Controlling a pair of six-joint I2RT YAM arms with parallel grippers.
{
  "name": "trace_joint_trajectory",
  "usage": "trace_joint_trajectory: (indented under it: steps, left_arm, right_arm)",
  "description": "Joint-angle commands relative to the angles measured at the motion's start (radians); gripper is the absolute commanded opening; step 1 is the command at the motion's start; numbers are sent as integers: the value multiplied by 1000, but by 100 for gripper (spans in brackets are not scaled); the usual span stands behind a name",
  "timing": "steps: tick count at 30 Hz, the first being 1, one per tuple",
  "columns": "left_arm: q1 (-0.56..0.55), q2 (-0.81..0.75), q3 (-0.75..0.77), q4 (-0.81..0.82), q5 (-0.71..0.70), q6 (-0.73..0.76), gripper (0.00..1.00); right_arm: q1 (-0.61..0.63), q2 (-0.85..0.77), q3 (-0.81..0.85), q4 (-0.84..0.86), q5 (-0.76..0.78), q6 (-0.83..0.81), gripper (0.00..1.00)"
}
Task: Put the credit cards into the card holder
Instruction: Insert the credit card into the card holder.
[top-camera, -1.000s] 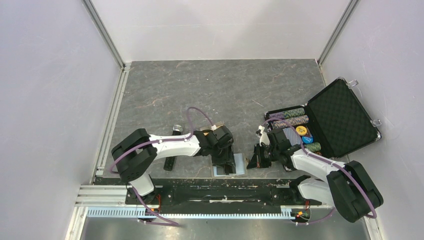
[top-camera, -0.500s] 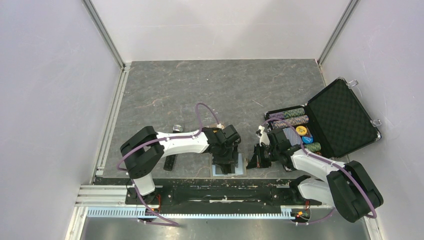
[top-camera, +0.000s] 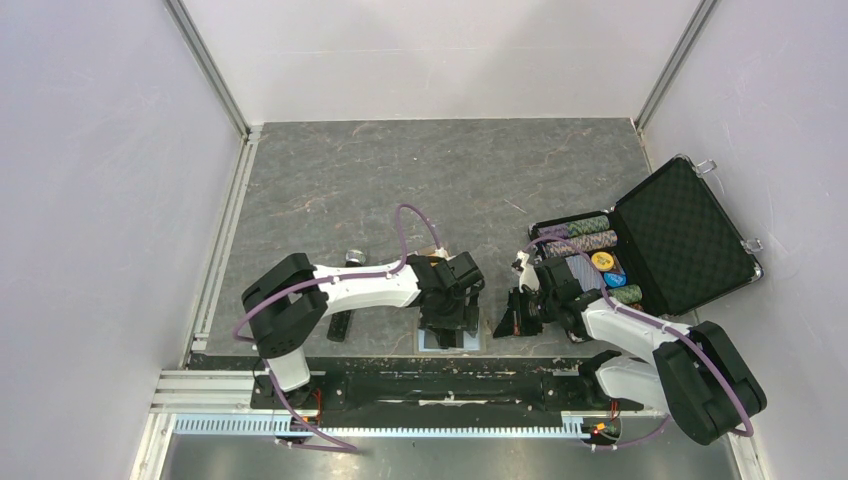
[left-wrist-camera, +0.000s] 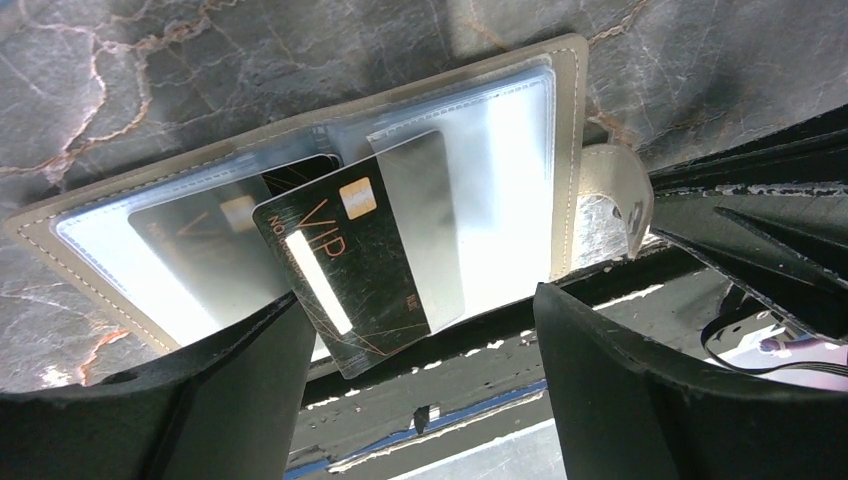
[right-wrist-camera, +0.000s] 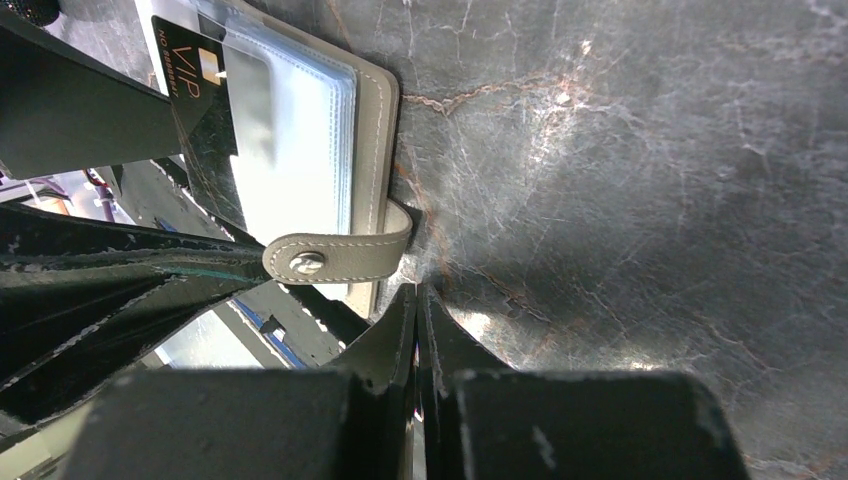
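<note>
Marbled table: open card holder near edge, chip case right, bar left.

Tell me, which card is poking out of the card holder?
The black card marked VIP: its lower corner hangs past the card holder's edge. The other card lies behind it, under the clear plastic pocket.

An open black case sits at three o'clock on the grey marbled counter, with rows of striped chips inside. A black bar lies at eight o'clock.
</note>
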Motion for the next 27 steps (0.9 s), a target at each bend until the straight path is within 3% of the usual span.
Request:
trace_joint_trajectory:
  steps: [1, 14, 27]
  left_arm:
    - [-8, -46, 24, -36, -46, 40, 86]
    - [-12, -80, 38, -104, -125, 54, 86]
    - [-12, 11, 32, -8, -28, 81, 81]
  right_arm:
    - [7, 24, -30, -44, 68, -30, 0]
    - [6, 40, -19, -47, 65, -38, 0]
    - [6, 49, -17, -47, 62, -44, 0]
